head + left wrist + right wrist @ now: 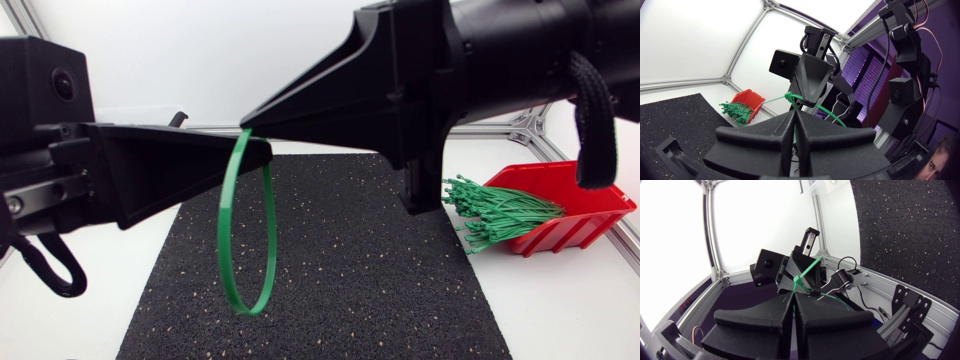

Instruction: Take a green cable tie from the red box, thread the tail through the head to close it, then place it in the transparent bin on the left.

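Above the black mat (pixel 330 270), the left gripper (pixel 262 152) and right gripper (pixel 248 120) are each clamped on the green cable tie (pixel 226 230), whose loop hangs over the mat's middle. Unless the tail has latched, a loosened grip on either side could let the loop spring open and drop.

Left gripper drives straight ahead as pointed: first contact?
Likely the right arm's matte black wedge gripper, directly ahead, nearly tip to tip with the left gripper; both pinch the green plastic cable tie loop. Gap depth unclear.
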`<state>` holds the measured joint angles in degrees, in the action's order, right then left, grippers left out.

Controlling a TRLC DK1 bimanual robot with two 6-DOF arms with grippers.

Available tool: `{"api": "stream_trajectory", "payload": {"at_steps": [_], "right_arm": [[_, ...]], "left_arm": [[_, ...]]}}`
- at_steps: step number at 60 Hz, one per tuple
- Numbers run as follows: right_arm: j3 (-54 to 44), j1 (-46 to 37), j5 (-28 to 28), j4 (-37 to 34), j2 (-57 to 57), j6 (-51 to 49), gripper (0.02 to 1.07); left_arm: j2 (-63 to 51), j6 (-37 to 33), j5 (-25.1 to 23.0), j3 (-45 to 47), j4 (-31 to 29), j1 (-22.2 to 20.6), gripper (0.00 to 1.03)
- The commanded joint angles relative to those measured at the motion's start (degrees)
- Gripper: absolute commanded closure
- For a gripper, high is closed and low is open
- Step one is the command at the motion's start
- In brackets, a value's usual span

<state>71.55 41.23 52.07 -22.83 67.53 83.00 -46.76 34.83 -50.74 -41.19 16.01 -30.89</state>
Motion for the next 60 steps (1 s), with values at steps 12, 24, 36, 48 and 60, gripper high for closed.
{"api": "stream_trajectory", "payload": {"at_steps": [12,24,36,48,60], "right_arm": [[-1.1,1.7,-1.6,-0.4,-1.2,1.6,0.83],[-0.9,3.1,-1.6,-1.2,-2.5,1.3,0.74],[-1.1,2.9,-1.5,-1.8,-3.5,0.8,0.73],[-1.4,2.2,-1.4,-2.7,-4.5,0.3,0.73],[-2.2,1.2,-0.7,-3.3,-4.2,-0.4,0.73]], "left_arm": [[0.6,-2.0,0.2,-1.0,1.0,-0.7,1.00],[-1.5,-2.8,0.6,-1.1,1.0,-0.7,1.00],[-2.4,-3.5,1.1,-1.1,1.0,-0.7,1.00],[-2.8,-4.0,1.2,-1.1,1.0,0.5,1.00],[-2.2,-4.1,1.1,-1.7,0.3,0.4,1.00]]}}
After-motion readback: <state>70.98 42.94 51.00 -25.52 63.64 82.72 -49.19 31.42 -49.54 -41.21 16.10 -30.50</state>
